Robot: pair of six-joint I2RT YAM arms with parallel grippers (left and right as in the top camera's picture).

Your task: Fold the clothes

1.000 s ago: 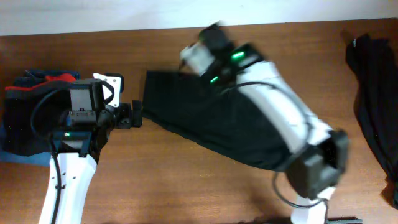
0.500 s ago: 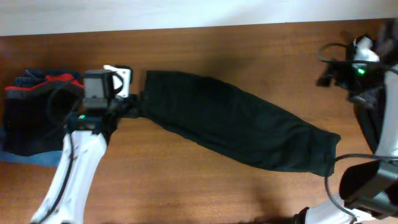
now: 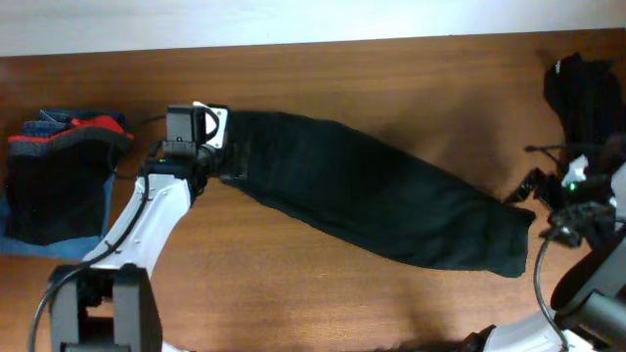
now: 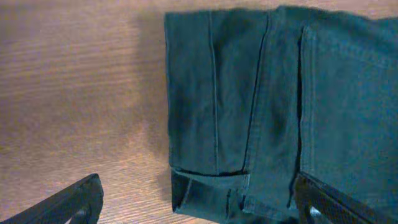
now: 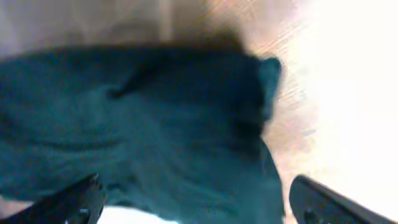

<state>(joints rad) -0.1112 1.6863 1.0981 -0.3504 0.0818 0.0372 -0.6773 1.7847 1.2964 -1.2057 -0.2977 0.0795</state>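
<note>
A pair of dark trousers (image 3: 372,200) lies in a long diagonal band across the wooden table, waist end at the upper left, leg ends at the lower right. My left gripper (image 3: 227,161) hovers open at the waist end. In the left wrist view its fingers (image 4: 74,200) straddle the lower corner of the trousers (image 4: 249,106), holding nothing. My right gripper (image 3: 523,188) stands open at the leg ends. The right wrist view is blurred, showing my right gripper (image 5: 199,208) with dark cloth (image 5: 155,124) beneath and between its spread fingers (image 5: 326,200).
A stack of folded clothes (image 3: 54,176), dark with red and blue, sits at the left edge. A heap of dark garments (image 3: 587,108) lies at the far right. The table's back edge (image 3: 313,44) meets a white wall.
The right arm let go of the trousers near the waist end, swung away to the far right and came down at the leg ends. The left gripper moved right to the waist.
</note>
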